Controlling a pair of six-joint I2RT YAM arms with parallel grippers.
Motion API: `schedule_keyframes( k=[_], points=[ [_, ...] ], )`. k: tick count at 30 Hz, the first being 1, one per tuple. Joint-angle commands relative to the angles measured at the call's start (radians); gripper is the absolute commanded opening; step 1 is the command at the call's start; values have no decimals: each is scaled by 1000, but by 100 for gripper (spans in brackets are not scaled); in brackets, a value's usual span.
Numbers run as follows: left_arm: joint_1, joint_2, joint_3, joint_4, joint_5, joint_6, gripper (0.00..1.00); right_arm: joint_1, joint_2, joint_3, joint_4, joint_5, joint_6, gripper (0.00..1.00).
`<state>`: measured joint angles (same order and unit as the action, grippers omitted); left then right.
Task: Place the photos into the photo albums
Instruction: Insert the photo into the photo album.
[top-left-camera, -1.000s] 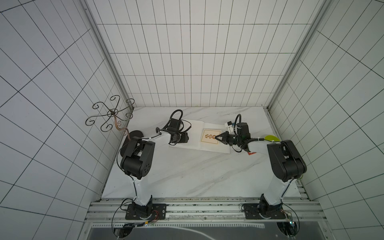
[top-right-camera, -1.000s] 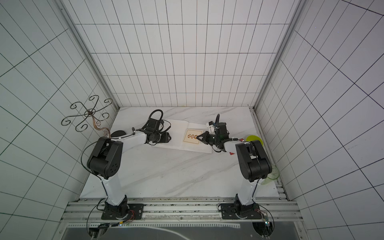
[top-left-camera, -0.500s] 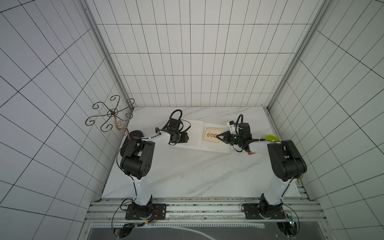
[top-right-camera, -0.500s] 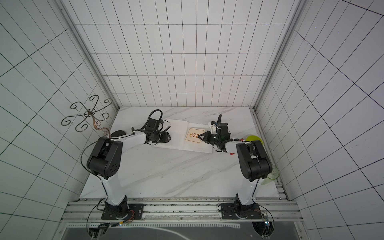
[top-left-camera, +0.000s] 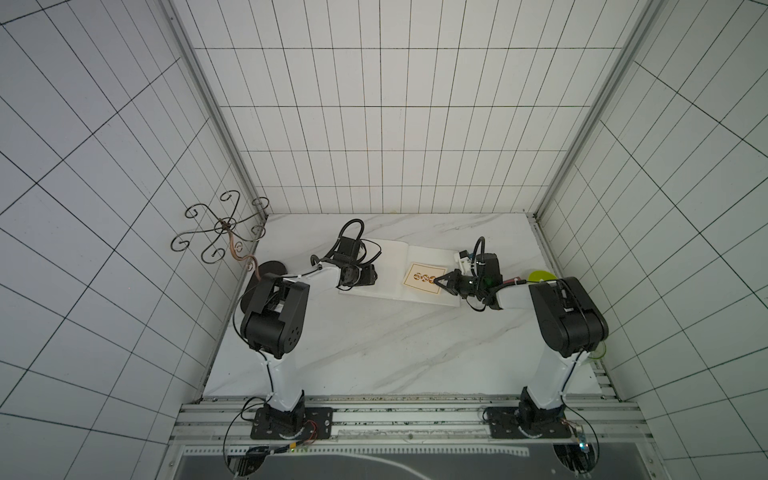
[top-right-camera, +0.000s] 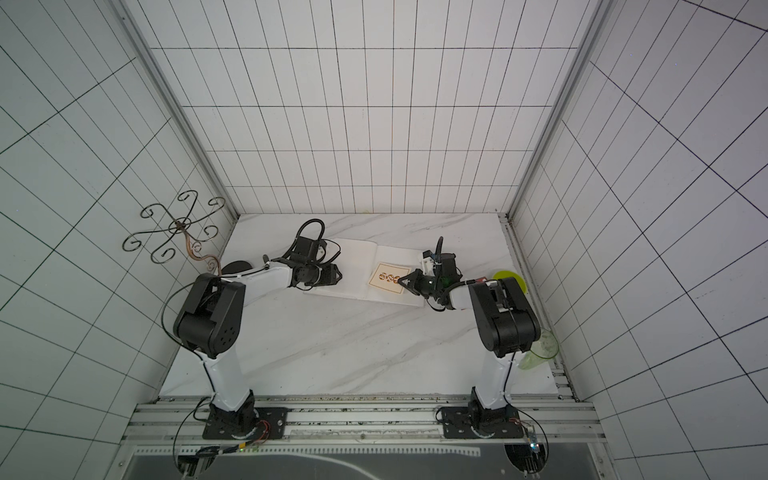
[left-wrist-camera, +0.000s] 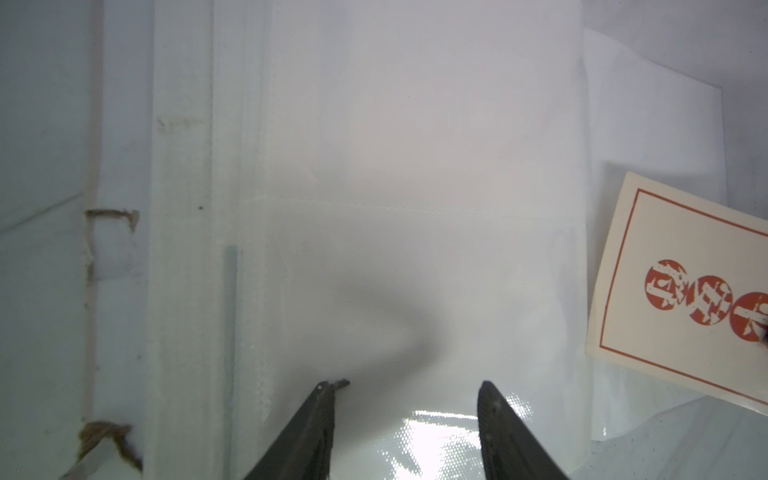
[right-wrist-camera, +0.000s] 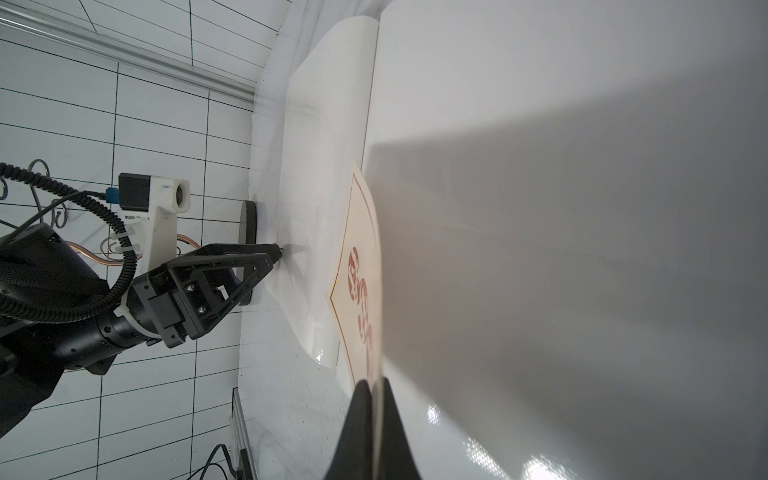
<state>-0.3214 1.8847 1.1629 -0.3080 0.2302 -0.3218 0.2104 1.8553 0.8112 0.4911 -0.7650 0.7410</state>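
Observation:
The photo album (top-left-camera: 395, 266) (top-right-camera: 357, 266) lies open on the marble table, its white pages covered by glossy sleeves (left-wrist-camera: 415, 166). One cream photo (top-left-camera: 422, 277) (top-right-camera: 388, 277) with a red border and red round characters (left-wrist-camera: 673, 291) sits tilted over the right page. My right gripper (top-left-camera: 436, 281) (right-wrist-camera: 372, 384) is shut on that photo's near edge, and the card (right-wrist-camera: 357, 282) shows almost edge-on. My left gripper (top-left-camera: 372, 274) (left-wrist-camera: 409, 390) is open, with nothing between its fingers. Its tips (right-wrist-camera: 277, 249) rest on the left page. No other photo is clearly in view.
A black scrolled metal stand (top-left-camera: 224, 226) on a round base (top-left-camera: 270, 268) stands at the left wall. A yellow-green disc (top-left-camera: 540, 276) and a small red object (top-left-camera: 513, 280) lie beside the right arm. A clear green cup (top-right-camera: 542, 347) lies near the right edge.
The right gripper and the cream photo have barely shifted over the right page. The left arm has stayed still on the left page.

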Motion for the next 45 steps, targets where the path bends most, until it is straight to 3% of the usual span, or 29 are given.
schedule_keyframes(
  k=[1, 29, 45],
  points=[
    [8, 50, -42, -88, -16, -26, 56, -17, -4, -49, -1, 10, -17, 0],
    [18, 63, -41, -82, 2, -34, 56, -21, 155, -40, 93, -102, 40, 0],
    [30, 50, -38, -74, 34, -43, 56, 43, 171, 73, -53, -183, -43, 0]
  ],
)
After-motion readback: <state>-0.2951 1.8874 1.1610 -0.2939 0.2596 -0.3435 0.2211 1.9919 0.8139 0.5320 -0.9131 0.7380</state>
